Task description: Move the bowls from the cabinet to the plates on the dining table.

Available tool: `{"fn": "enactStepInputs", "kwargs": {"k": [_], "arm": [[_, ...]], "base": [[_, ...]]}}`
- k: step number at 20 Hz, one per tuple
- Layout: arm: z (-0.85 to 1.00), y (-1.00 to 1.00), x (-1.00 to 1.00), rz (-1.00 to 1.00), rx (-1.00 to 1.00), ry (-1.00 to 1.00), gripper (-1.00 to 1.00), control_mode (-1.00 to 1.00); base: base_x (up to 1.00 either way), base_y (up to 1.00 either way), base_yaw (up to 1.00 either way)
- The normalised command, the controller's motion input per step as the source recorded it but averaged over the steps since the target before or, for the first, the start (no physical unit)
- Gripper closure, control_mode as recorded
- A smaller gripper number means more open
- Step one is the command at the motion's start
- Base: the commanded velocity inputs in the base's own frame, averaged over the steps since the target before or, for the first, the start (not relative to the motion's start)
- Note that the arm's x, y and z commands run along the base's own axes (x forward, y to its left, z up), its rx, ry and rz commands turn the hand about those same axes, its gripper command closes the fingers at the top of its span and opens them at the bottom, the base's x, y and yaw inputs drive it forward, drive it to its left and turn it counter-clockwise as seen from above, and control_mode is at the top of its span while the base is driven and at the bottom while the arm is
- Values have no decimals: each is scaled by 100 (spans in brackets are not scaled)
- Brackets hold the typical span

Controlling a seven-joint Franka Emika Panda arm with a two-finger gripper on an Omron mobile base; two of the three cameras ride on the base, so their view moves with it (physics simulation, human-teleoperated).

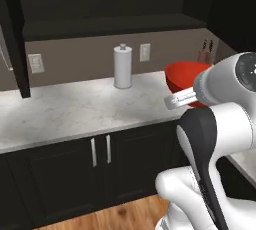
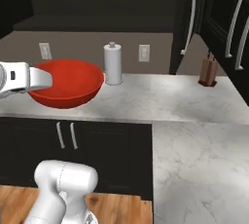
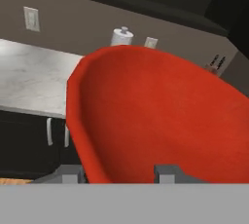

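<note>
A glossy red bowl hangs in the air above the counter's front edge, held by its rim. My gripper is shut on that rim, one finger inside the bowl and one outside. In the hand view the red bowl looms large, with the gripper pinching its near rim at the bottom. From the left base view the bowl sits behind my forearm, the gripper at its near side. The near-black cabinet stands open above the counter, its door swung out. The plates and dining table are out of view.
A white paper towel roll stands at the back of the marble counter. A knife block sits at the counter's right end. Dark base cabinets with silver handles run below; an open door hangs at left.
</note>
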Motion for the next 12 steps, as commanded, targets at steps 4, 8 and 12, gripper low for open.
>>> {"fn": "enactStepInputs", "kwargs": {"k": [4,8,12], "arm": [[0,0,0,0,0,0,100,100],[0,0,0,0,0,0,100,100],[0,0,0,0,0,0,100,100]], "base": [[-89,23,12],[-61,42,24],[-19,48,43]]}}
